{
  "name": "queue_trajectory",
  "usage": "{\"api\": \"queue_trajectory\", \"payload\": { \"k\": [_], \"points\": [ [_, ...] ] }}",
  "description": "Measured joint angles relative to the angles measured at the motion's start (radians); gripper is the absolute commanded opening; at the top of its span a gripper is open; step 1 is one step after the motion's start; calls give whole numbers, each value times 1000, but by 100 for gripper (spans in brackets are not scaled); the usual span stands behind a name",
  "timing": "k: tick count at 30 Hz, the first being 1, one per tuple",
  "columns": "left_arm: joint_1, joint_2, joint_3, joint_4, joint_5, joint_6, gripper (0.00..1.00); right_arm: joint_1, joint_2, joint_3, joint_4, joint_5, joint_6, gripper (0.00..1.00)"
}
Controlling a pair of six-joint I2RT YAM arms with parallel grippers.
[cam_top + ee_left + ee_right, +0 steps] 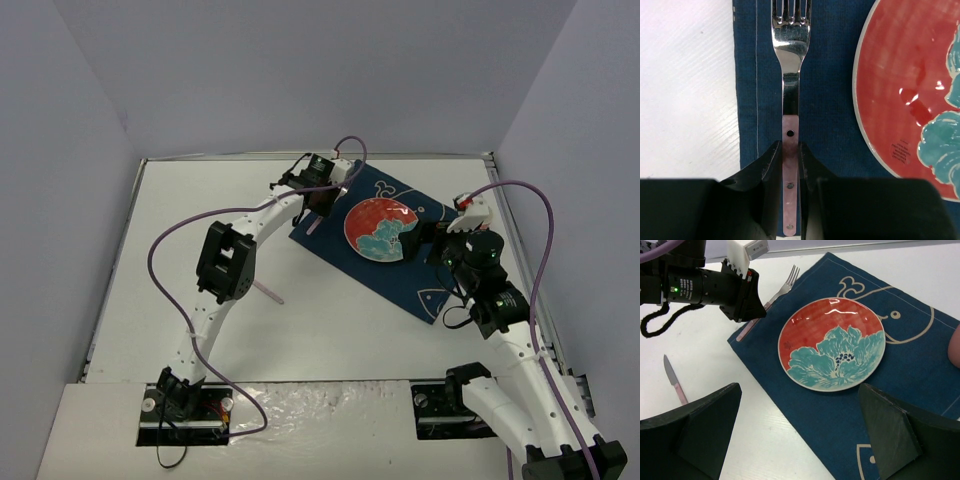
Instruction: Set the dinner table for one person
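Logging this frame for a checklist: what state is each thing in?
Fork: held by its handle, over the placemat beside the plate.
Plate: on placemat, empty.
Placemat: flat on table.
Knife: lying free on table.
Left fingers: shut on fork.
Right fingers: open, empty.
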Motion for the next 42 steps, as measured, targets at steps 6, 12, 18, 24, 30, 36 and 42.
{"api": "queue_trajectory", "payload": {
  "k": [6, 12, 18, 24, 30, 36, 42],
  "points": [
    [0, 57, 30, 3, 15, 0, 0, 0, 0, 1, -48, 31, -7, 100],
    [0, 103, 63, 4, 17, 1, 0, 0, 0, 1, -63, 44, -8, 100],
    [-1, 121, 67, 4, 13, 18, 0, 0, 0, 1, -67, 54, -15, 100],
    [-6, 123, 69, 4, 8, 41, 3, 0, 0, 1, -67, 55, -19, 100],
    [-8, 122, 69, 4, -2, 45, 31, 0, 0, 1, -67, 55, -21, 100],
    [-7, 122, 69, 10, -27, 30, 46, 0, 0, 1, -67, 54, -31, 100],
    [-7, 79, 38, 8, -45, -12, 54, 0, 13, 13, -72, 28, -60, 100]
  ]
}}
